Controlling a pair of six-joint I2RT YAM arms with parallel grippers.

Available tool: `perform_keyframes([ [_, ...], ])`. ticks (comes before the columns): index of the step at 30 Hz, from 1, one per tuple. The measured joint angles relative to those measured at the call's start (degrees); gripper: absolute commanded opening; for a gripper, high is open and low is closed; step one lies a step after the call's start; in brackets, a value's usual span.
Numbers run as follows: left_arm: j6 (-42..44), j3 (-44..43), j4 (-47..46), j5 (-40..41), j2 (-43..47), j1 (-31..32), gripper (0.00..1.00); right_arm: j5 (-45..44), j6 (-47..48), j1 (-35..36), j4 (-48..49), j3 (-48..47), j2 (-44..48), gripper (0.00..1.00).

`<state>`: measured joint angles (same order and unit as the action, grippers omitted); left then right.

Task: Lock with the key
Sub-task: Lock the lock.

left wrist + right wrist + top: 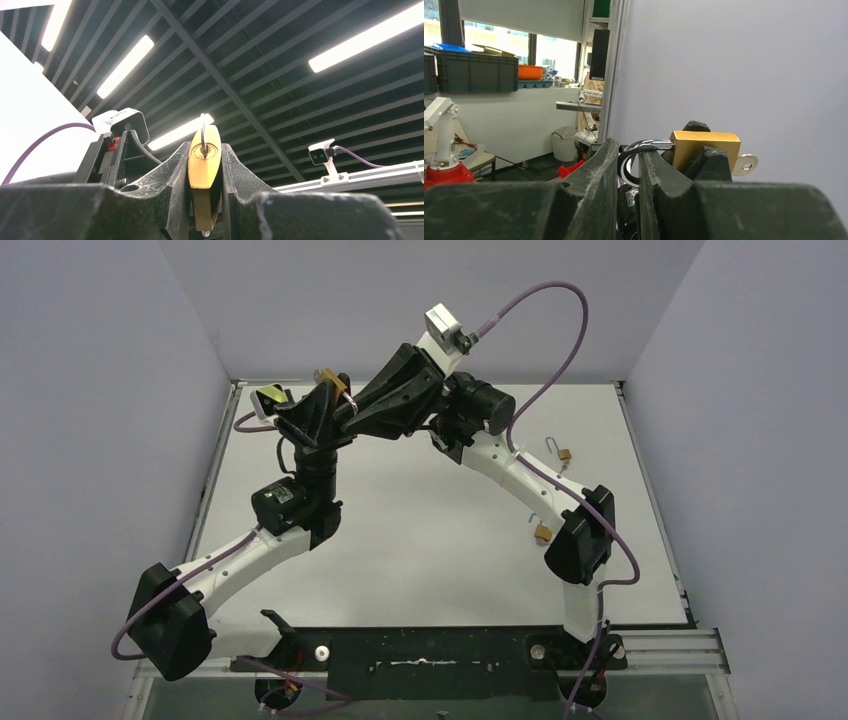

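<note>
My left gripper (322, 398) is raised over the far left of the table and is shut on a brass padlock (332, 379). In the left wrist view the padlock (204, 167) stands clamped between the fingers, and a silver key (202, 134) sticks out of its keyhole. My right gripper (346, 418) reaches in from the right, its tips close against the lock. In the right wrist view its jaws (628, 152) stand almost together with the chrome shackle between them. The padlock body (705, 144) and the key head (744, 164) sit beyond.
Two more small brass padlocks lie on the white table (420, 540). One (563, 453) is at the right with its shackle open. The other (543, 532) is beside the right arm's elbow. Grey walls close in the table at left, back and right.
</note>
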<state>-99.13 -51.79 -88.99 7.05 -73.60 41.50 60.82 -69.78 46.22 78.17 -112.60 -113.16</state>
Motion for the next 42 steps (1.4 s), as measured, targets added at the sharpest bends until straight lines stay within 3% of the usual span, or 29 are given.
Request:
perform_keyframes([
  [5,-0.35,0.37,0.0,-1.38,0.35,-0.87,0.0,0.98,0.81,-0.07,-2.19,1.75,1.64,0.0],
  [10,0.66,2.6,1.16,-10.08,2.19,-7.54,0.0,2.16,0.24,-1.05,-4.07,7.78,4.5,0.0],
  [11,1.4,2.97,2.43,-12.11,2.58,-9.03,0.05,2.25,-0.28,-1.44,-3.91,9.57,5.38,0.0],
  [13,3.48,3.32,5.27,-15.63,3.19,-11.52,0.36,2.23,-1.36,-2.8,-3.87,12.87,6.56,0.0],
  [15,6.47,3.39,8.79,-21.05,3.39,-13.09,0.8,2.01,-1.75,-4.33,-5.38,16.22,7.76,0.0],
  [16,8.44,3.5,11.21,-23.15,3.52,-12.96,0.91,3.23,-2.49,-4.68,-6.99,17.68,7.98,0.0],
  [23,15.26,5.77,20.26,-37.16,3.17,-16.81,0.94,3.52,-9.51,-8.02,-10.4,26.88,9.77,0.0],
  [29,15.54,8.24,19.17,-48.81,2.84,-19.26,0.95,6.01,-14.03,-9.25,-13.64,33.29,14.75,0.0],
  [34,12.41,9.42,13.05,-53.46,1.25,-23.02,0.95,8.57,-13.42,-11.78,-19.98,37.4,21.2,0.0],
  [42,9.11,9.84,12.28,-57.05,0.09,-27.06,0.95,12.31,-13.81,-18.21,-22.34,37.7,29.97,0.0],
])
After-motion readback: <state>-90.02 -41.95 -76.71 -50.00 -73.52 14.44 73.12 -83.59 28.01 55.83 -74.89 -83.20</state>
